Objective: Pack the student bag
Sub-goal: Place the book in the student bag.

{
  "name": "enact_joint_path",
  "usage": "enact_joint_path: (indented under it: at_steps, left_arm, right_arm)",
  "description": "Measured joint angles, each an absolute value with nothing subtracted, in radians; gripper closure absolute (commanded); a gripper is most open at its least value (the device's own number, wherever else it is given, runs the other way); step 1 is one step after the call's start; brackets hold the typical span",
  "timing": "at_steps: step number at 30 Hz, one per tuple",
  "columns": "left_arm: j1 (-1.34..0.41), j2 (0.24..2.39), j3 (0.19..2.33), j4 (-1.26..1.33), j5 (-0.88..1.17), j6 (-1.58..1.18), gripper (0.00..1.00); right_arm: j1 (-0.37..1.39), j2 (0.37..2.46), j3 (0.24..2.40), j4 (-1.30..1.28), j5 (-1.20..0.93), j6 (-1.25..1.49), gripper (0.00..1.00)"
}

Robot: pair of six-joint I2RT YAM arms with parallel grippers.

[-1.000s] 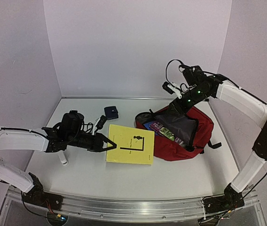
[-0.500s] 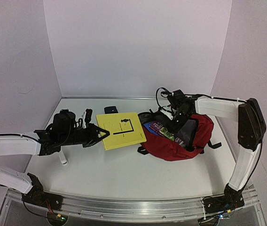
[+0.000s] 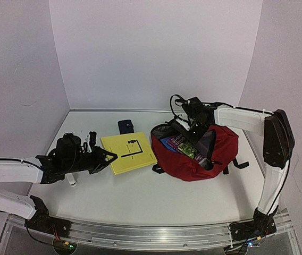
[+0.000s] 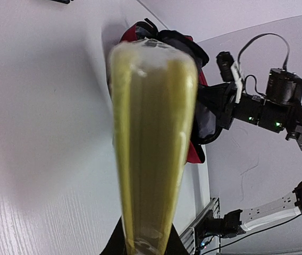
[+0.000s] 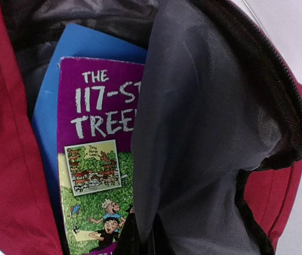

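Our left pincer [image 3: 108, 155] is clenched on one edge of a thin yellow book [image 3: 129, 151]. It holds the book out flat and slightly tilted over the white table [image 3: 140, 202]. In the left wrist view we see the book edge-on and blurred, rising from between the jaws. Our right pincer [image 3: 196, 132] is clamped shut on the grey lining at the mouth of the student bag [image 3: 193, 171], pinching a fold of it between the fingertips. The bag, dark red with black zipper trim, lies on the right half of the table with its mouth open toward the yellow book. The book's far edge is just beside that mouth. Inside we see a purple book [image 5: 95, 159] lying on a blue book [image 5: 71, 64]. A small dark blue pouch [image 3: 125, 126] sits near the back wall
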State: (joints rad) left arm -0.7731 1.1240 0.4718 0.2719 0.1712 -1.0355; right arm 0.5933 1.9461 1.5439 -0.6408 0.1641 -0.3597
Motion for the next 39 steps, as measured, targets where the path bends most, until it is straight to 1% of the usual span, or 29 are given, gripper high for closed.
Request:
enact_joint_path:
  at_steps: [7, 13, 17, 22, 27, 32, 39]
  left_arm:
    - [-0.773, 1.165, 0.43, 0.406, 0.178, -1.077, 1.0]
    - [-0.773, 1.305, 0.429, 0.578, 0.205, -1.107, 1.0]
    - [-0.776, 1.443, 0.448, 0.706, 0.228, -1.137, 1.0]
    - [-0.781, 1.642, 0.542, 0.864, 0.277, -1.185, 1.0]
    - [-0.795, 1.782, 0.641, 0.976, 0.31, -1.232, 1.0]
    - [-0.802, 1.828, 0.701, 1.058, 0.315, -1.267, 1.0]
    - [-0.806, 1.884, 0.773, 1.075, 0.305, -1.314, 1.0]
  right_arm:
    - [0.62, 1.906, 1.66, -0.683, 0.086, -0.278, 1.0]
    - [0.621, 1.881, 1.73, -0.708, 0.039, -0.21, 1.0]
    - [0.621, 1.881, 1.741, -0.713, 0.006, -0.176, 1.0]
    - [0.62, 1.881, 1.741, -0.725, -0.012, -0.153, 1.0]
    - [0.609, 1.881, 1.741, -0.726, -0.015, -0.148, 1.0]
    - [0.617, 1.881, 1.741, -0.726, -0.047, -0.142, 1.0]
    - [0.62, 1.877, 1.741, -0.718, -0.085, -0.122, 1.0]
